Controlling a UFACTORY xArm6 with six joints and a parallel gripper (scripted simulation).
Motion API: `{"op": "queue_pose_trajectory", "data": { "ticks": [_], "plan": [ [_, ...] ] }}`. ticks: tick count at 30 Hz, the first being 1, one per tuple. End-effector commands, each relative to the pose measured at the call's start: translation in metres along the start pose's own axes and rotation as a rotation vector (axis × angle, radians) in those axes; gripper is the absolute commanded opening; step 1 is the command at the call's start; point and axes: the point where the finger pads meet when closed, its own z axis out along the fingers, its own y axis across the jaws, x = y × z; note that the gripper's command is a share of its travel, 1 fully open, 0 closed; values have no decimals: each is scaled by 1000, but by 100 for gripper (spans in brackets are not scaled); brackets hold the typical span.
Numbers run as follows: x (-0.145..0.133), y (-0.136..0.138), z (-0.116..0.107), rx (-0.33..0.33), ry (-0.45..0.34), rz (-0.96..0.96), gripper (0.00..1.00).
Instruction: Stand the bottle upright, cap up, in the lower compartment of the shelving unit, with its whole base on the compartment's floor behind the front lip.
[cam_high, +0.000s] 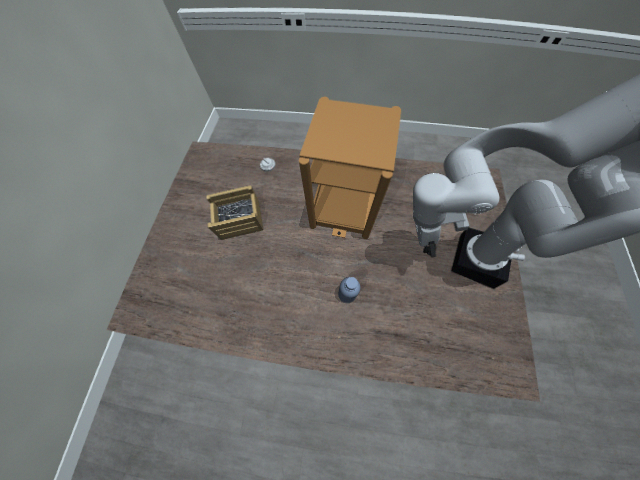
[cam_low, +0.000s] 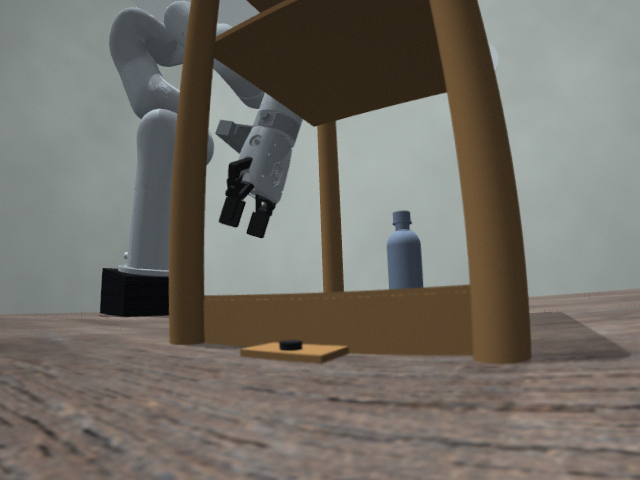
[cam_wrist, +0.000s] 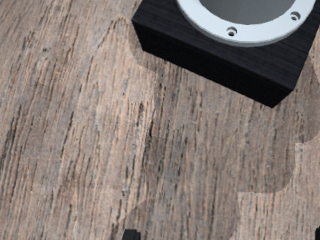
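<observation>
Grey walls surround the wooden desk (cam_high: 289, 330). On it the bottle (cam_high: 349, 289) stands upright in front of the shelving unit (cam_high: 351, 135), well apart. The hand (cam_low: 244, 221) hangs released and empty near the arm's base. Reaching has not begun; next it must go to the bottle's body.

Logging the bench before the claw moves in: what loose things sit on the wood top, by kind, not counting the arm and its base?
Bottle, blue-grey, upright: 1
Shelving unit, tan wood: 1
Slatted crate with dark grey contents: 1
Small white ball-like thing: 1
Small tan tab with a black knob, at the shelf's foot: 1
Total: 5
</observation>
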Motion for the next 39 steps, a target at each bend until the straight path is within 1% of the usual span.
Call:
{"op": "queue_pose_trajectory", "data": {
  "ticks": [1, 18, 20, 21, 23, 24, 25, 26, 27, 29, 30, 31, 32, 34, 35, 36, 37, 38, 39],
  "plan": [
    [-1, 0, -1, 0, -3, 0, 100],
    [-1, 0, -1, 0, -3, 0, 100],
    [0, 0, -6, 0, -3, 0, 100],
    [2, -1, -11, 1, -3, 1, 100],
    [8, -1, -30, 1, -3, 1, 100],
    [13, -1, -43, 0, -3, 0, 100],
    [18, -2, -61, 1, -3, 0, 100],
    [18, -2, -61, 1, -3, 0, 100],
    [25, -3, -80, 0, -3, 0, 100],
    [25, -3, -80, 0, -3, 0, 100],
    [32, -3, -102, 0, -3, 0, 100],
    [32, -3, -102, 0, -3, 0, 100],
    [41, -4, -126, 0, -3, 0, 100],
    [41, -4, -126, 0, -3, 0, 100],
    [49, -5, -151, 0, -3, 0, 100],
    [49, -5, -151, 0, -3, 0, 100],
    [58, -6, -176, 0, -3, 0, 100],
    [58, -6, -176, 0, -3, 0, 100],
    [65, -6, -198, 0, -3, 0, 100]
  ]
}}
